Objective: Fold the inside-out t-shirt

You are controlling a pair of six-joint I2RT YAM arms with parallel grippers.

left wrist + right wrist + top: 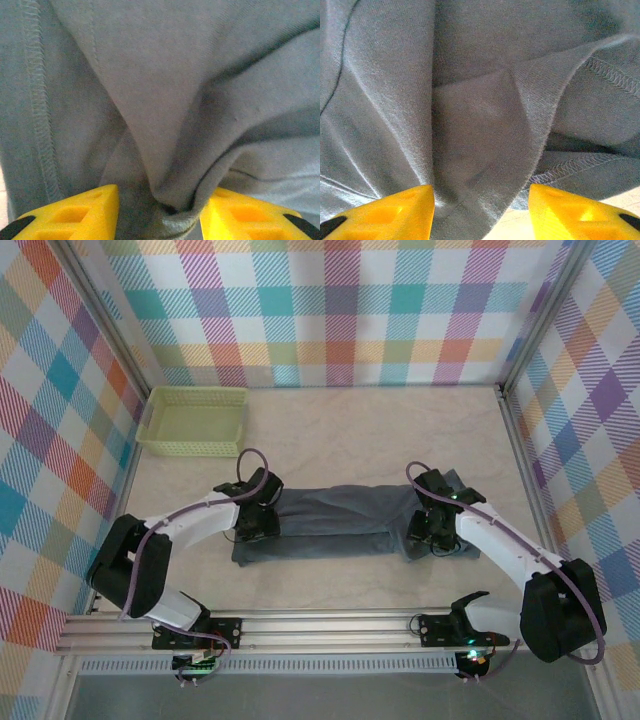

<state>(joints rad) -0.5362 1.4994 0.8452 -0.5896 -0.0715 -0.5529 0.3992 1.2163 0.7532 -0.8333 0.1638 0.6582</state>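
**Left hand is closing on one end of the t-shirt, right hand is at the other**

From above, the t-shirt lies as a long, narrow band across the counter, near the arm bases and well apart from the green basket in the far left corner. The left hand is closing on the band's left end; its wrist view shows a gathered ridge of cloth lying between the parted yellow fingers. The right hand is down on the right end with cloth lying between its fingers, but I cannot tell whether it is clamped or just straddling the fabric.

Since the shirt is already narrowed lengthwise, the step in hand looks like a fold of the band. The next move probably calls for a secure grip at both ends, then an even lift so that no layer slips as one end is carried over.

No brand, label or writing can be read. Both wrist views show plain cloth with stitched hems.
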